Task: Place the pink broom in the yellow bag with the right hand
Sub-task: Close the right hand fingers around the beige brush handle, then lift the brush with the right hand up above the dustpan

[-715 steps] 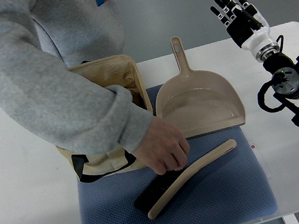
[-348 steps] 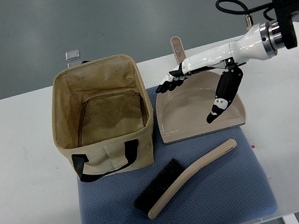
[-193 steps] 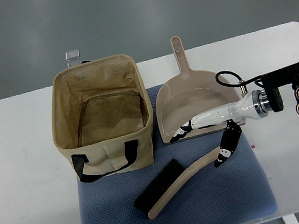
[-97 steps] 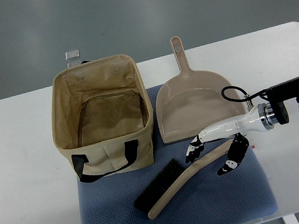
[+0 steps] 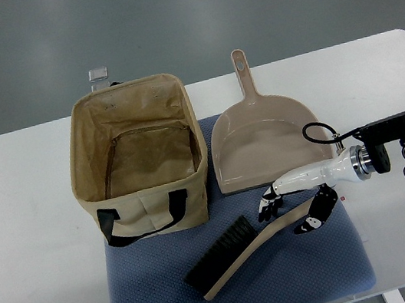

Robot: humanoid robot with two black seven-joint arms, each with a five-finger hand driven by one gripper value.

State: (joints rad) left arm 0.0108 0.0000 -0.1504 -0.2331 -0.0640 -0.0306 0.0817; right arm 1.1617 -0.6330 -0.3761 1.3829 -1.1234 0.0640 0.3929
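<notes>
One robot hand (image 5: 295, 204) straddles — perhaps grips — broom (image 5: 253, 245) handle.

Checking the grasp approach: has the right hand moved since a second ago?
Yes. The right hand dropped from the beige plastic dustpan's front lip onto the broom's curved pink handle.

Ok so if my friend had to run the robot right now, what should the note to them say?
Right hand: at the handle end of the pink broom, fingers above it and thumb below, closing round it. Whether the grip is firm yet cannot be told.
Left hand: not in view.
Broom: lying on the blue mat, bristles pointing toward the yellow bag.
Bag: open and upright, left of the dustpan, nothing visible inside.
Done: the reach to the broom.
Left: grip firmly, lift, carry it left over the bag, and drop it in.
</notes>
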